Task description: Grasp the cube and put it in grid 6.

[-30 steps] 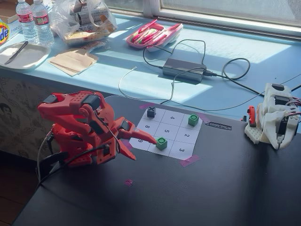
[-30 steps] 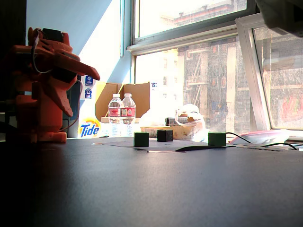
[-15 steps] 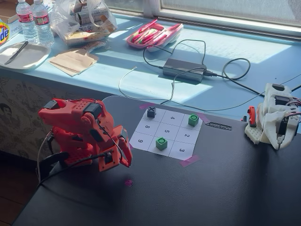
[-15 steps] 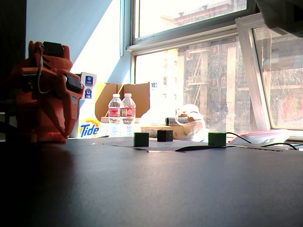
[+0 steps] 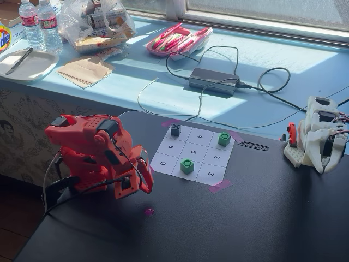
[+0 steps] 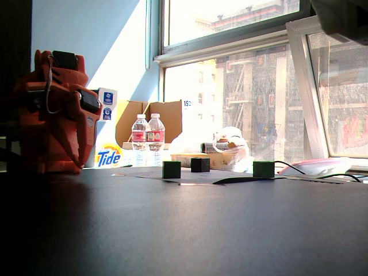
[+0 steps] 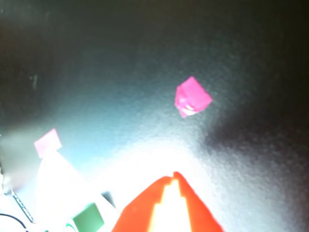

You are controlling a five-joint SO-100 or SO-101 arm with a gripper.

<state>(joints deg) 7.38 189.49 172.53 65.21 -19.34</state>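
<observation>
A white nine-cell sheet (image 5: 203, 155) lies on the dark table. One green cube (image 5: 187, 166) sits in the near-row cell between cells 9 and 3, and hides that cell's number; no printed 6 shows. It also shows in the wrist view (image 7: 89, 217). A second green cube (image 5: 224, 138) sits in the far right cell. A dark blue X cube (image 5: 175, 130) sits in the far left cell. My red gripper (image 5: 147, 190) hangs folded left of the sheet, tips together and empty (image 7: 174, 176). In a fixed view the cubes stand in a row (image 6: 171, 169).
A small pink scrap (image 5: 148, 211) lies on the table below the gripper; the wrist view shows it too (image 7: 192, 96). Pink tape (image 5: 220, 186) holds the sheet corners. A white second arm (image 5: 319, 136) stands at the right. Cables, a power brick (image 5: 214, 81) and clutter fill the sill behind.
</observation>
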